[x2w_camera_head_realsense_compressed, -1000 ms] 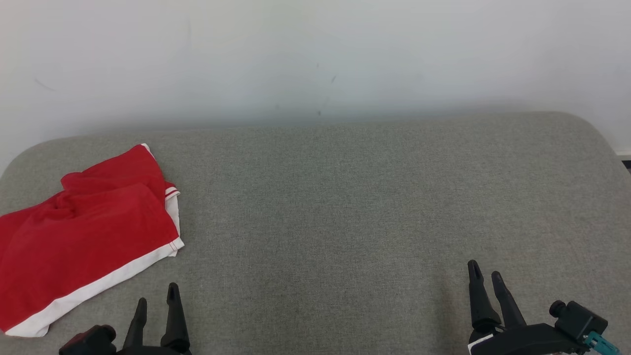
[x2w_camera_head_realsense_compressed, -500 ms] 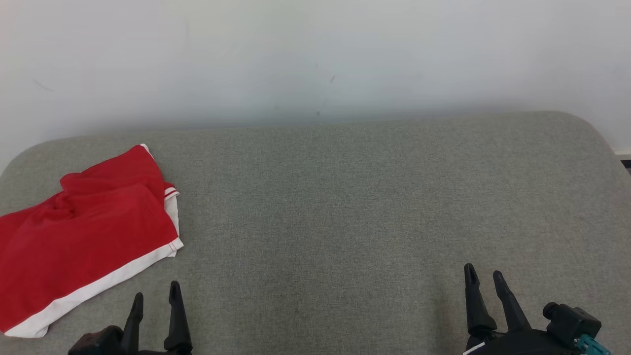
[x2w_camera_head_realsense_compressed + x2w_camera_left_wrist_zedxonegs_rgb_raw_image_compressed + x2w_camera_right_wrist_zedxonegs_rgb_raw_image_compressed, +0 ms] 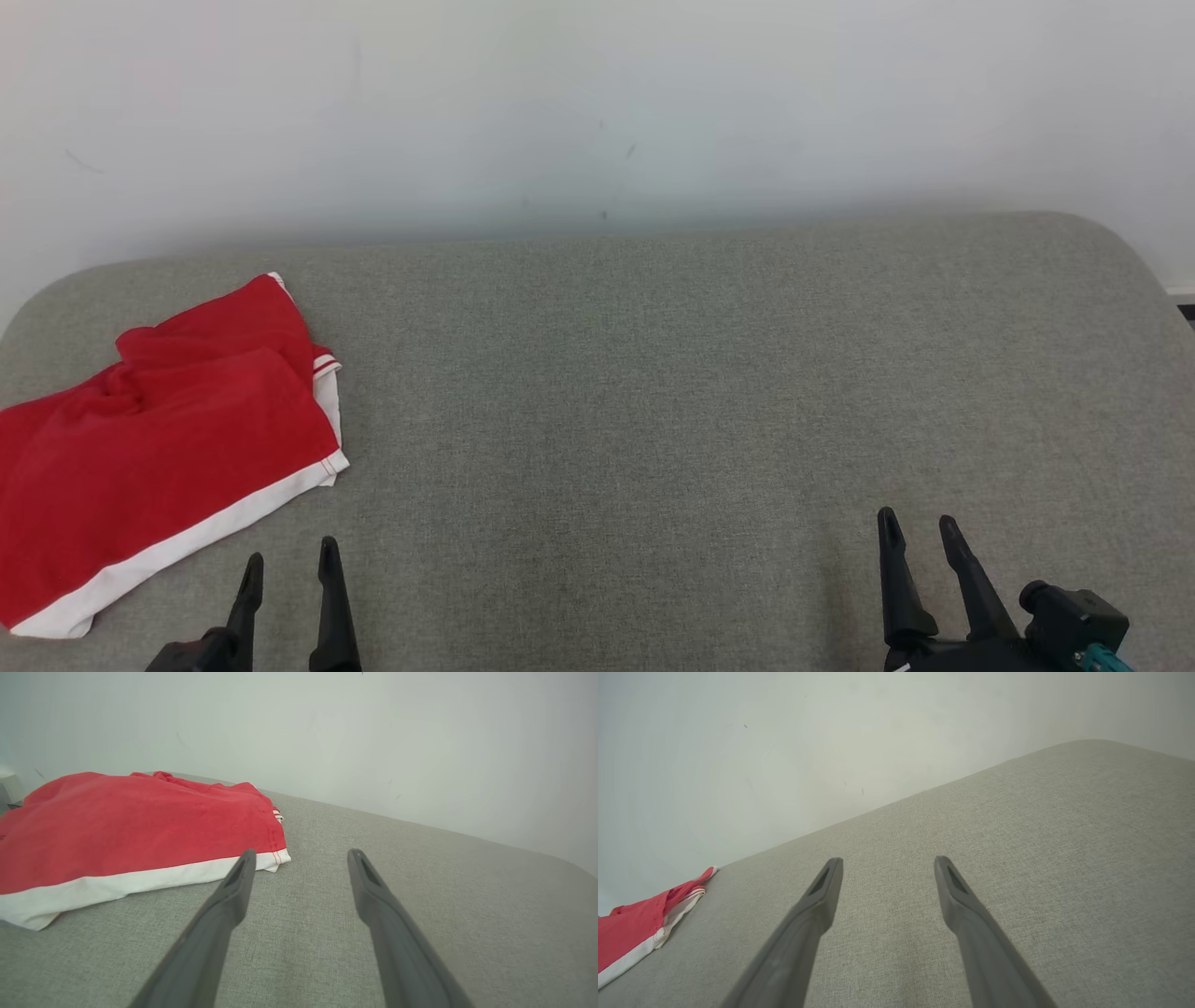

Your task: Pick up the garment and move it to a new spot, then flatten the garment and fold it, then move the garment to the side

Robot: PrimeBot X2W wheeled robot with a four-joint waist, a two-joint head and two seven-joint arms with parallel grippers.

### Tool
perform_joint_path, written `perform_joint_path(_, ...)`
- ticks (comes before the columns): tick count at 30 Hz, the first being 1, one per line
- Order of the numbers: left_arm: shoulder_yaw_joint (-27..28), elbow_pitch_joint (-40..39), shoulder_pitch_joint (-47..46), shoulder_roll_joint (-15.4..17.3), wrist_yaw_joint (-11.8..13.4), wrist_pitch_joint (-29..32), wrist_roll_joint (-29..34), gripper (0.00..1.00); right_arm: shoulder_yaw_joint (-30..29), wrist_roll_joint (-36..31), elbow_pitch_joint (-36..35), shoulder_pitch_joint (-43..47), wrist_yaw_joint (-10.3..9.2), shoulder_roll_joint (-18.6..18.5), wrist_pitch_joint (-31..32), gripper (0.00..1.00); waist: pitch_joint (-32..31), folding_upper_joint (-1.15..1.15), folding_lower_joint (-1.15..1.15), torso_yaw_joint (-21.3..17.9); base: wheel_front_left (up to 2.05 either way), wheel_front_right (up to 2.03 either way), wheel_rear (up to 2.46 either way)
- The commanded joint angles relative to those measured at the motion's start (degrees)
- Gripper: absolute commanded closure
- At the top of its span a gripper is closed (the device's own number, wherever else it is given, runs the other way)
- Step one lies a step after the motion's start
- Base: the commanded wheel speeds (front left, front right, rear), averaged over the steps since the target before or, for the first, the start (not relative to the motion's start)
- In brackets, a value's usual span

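The red garment (image 3: 159, 448) lies loosely folded on the far left of the grey worktop (image 3: 653, 373), partly cut off by the head view's left edge. Its long axis runs diagonally, and the white hem band along its near edge rises toward a corner that points to the worktop's middle. The left claw (image 3: 290, 551) hovers just beside that hem, spread wide and holding nothing. The right claw (image 3: 917, 518) is well apart on the right, also wide and holding nothing.

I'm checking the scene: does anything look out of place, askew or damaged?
Only the red garment: it lies rumpled at the grey cushion's far left, layers bunched and overlapping, partly past the head view's edge. Nothing looks spilled or damaged.
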Motion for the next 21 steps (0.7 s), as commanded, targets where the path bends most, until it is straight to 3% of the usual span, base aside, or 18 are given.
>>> perform_joint_path(1,0.15,-0.07,0.31,-0.05,-0.24,-0.47,1.56,0.00,-0.09,-1.46,-0.45,0.11,0.32,-0.09,-0.61,0.00,-0.01,0.00,0.00,0.02,0.00,0.00,0.00)
perform_joint_path(21,1.65,-0.30,1.43,-1.07,-0.56,-2.89,12.36,0.00,0.28,-10.88,-0.17,1.24,0.35,-0.09,-2.98,0.00,0.12,0.00,0.00,0.01,0.00,0.00,0.00)
